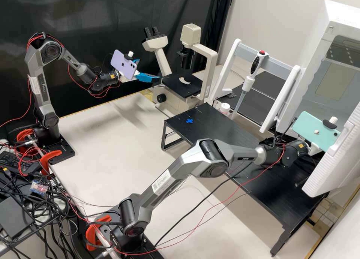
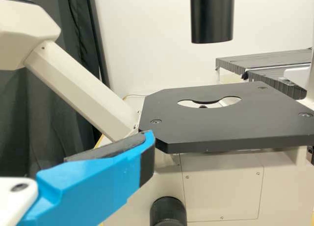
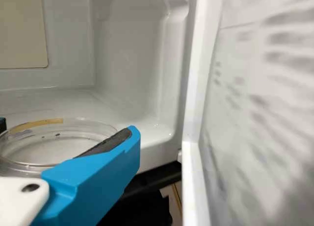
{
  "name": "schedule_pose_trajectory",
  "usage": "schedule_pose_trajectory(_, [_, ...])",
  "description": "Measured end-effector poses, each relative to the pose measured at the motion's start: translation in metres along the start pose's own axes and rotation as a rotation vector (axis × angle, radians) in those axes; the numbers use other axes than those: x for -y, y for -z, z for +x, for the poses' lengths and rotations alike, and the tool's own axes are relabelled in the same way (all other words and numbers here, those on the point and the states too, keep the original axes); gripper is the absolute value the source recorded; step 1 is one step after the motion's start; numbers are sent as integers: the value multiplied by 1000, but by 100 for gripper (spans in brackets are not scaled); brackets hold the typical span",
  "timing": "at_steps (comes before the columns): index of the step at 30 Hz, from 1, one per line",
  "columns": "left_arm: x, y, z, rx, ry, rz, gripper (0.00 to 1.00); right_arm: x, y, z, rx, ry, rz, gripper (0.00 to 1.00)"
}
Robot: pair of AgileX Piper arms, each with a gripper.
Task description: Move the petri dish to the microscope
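Right arm (image 1: pixel 210 163) nearest, reaching over the black bench stand (image 1: pixel 221 126). Right gripper (image 1: pixel 315 149) at the open white chamber (image 1: pixel 339 12), fingers either side of the clear petri dish (image 3: pixel 54 148); can't tell whether it grips yet. Farther back, left gripper (image 1: pixel 150 69) beside the microscope (image 1: pixel 170 98), fingers apart, nothing between them.

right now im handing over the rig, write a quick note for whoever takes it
Left gripper: open and empty, beside the microscope stage.
Right gripper: at the petri dish, in the open front of the white chamber; can't tell whether it grips yet.
Done: dish reached.
To do: carry the dish to the stage, set it down.
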Motion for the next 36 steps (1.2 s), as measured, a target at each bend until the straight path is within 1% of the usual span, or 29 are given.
schedule_pose_trajectory(1, [0, 0, 0, 0, 0, 0, 100, -4, 2, -7, -14, -4, 2, 0])
schedule_pose_trajectory(3, [0, 0, 0, 0, 0, 0, 100, -4, 6, -18, -35, -4, 30, 0])
schedule_pose_trajectory(6, [0, 0, 0, 0, 0, 0, 100, -5, 14, -38, -81, -15, 52, 0])
schedule_pose_trajectory(9, [0, 0, 0, 0, 0, 0, 100, -4, 20, -57, -108, -30, 43, 0])
schedule_pose_trajectory(11, [0, 0, 0, 0, 0, 0, 100, -2, 23, -69, -126, -40, 44, 0])
schedule_pose_trajectory(14, [0, 0, 0, 0, 0, 0, 100, 1, 22, -93, -144, -58, 34, 0])
schedule_pose_trajectory(16, [0, 0, 0, 0, 0, 0, 100, 5, 21, -111, -155, -68, 38, 0])
schedule_pose_trajectory(21, [0, 0, 0, 0, 0, 0, 100, 25, 19, -168, -191, -69, 45, 0])
schedule_pose_trajectory(22, [0, 0, 0, 0, 0, 0, 100, 28, 19, -175, -193, -66, 41, 0])
schedule_pose_trajectory(24, [0, 0, 0, 0, 0, 0, 100, 35, 23, -196, -224, -67, 35, 0])
schedule_pose_trajectory(28, [0, 0, 0, 0, 0, 0, 100, 48, 37, -237, -286, -64, 45, 0])
schedule_pose_trajectory(30, [0, 0, 0, 0, 0, 0, 100, 57, 49, -257, -327, -51, 48, 0])
schedule_pose_trajectory(31, [0, 0, 0, 0, 0, 0, 100, 62, 57, -269, -360, -38, 51, 0])
schedule_pose_trajectory(36, [0, 0, 0, 0, 0, 0, 100, 86, 88, -305, -503, 18, 20, 0])
